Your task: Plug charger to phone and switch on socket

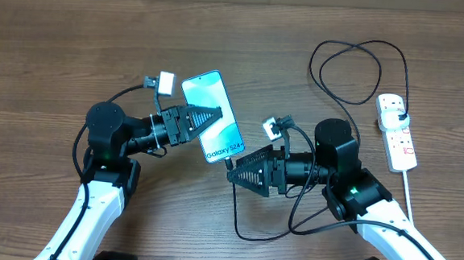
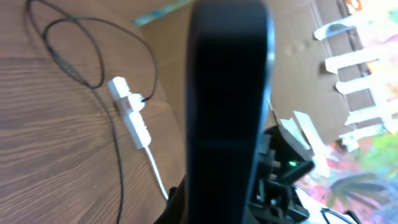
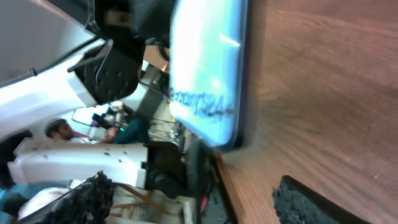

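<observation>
At table centre, phone clamped in left claw; right claw spread beside.

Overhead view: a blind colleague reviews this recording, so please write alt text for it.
The left gripper holds the phone, screen up, at a wooden table, while the open right gripper sits just off its lower end, where the charger meets it. Its cable loops right to the white socket.

"Galaxy S24+" in dark letters on the light blue face of the phone
</observation>
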Controlling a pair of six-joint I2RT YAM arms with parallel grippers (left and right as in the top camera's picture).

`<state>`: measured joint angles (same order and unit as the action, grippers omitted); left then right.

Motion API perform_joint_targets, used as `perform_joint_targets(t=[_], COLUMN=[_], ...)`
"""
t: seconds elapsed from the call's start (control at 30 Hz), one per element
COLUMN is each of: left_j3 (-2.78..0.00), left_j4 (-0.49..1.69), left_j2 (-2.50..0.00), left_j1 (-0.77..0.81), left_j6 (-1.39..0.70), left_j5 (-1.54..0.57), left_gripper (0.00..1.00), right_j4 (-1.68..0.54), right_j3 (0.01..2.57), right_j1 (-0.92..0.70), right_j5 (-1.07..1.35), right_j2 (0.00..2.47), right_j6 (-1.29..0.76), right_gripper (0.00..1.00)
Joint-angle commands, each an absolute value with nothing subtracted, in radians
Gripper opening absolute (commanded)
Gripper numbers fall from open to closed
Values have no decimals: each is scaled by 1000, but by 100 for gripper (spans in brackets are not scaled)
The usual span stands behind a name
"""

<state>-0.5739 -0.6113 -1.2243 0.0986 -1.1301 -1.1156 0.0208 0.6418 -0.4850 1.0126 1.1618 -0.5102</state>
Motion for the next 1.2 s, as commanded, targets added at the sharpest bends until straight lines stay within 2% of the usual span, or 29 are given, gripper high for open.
perform_joint_targets(t=[0.0, 0.17, 0.23, 0.33, 0.53, 0.73, 0.87, 1.03, 1.17], left_j3=[-579, -579, -579, -579, -579, -579, -579, -579, -579], left_j4=[-570, -565, -564, -565, -558, -549, -548, -546, -546], left_j2=[-1217, -1217, -1217, -1217, -1217, -1217, -1217, -1217, -1217], left_j1=[104, 104, 104, 104, 105, 105, 105, 105, 105], left_j6=[-1020, -1008, -1002, -1001, -1002, -1002, -1002, -1002, -1000], left_j5=[-1081, -1073, -1066, -1065, -1066, -1066, -1066, -1072, -1079], left_gripper=[4, 4, 4, 4, 4, 4, 4, 4, 4], right_j4=[-78, -469, -554, -570, -524, -500, -474, -418, -379], right_j3=[667, 788, 834, 852, 852, 852, 852, 852, 852], right_j1=[-482, -495, -516, -571, -757, -901, -928, -928, -928], right_j5=[902, 449, 354, 340, 207, 1, -99, -104, -103], right_j2=[1071, 952, 925, 914, 1002, 1059, 1092, 1148, 1161], right_j6=[-400, -262, -252, -253, -299, -349, -367, -368, -371], right_gripper=[87, 87, 82, 76, 75, 69, 58, 41, 23])
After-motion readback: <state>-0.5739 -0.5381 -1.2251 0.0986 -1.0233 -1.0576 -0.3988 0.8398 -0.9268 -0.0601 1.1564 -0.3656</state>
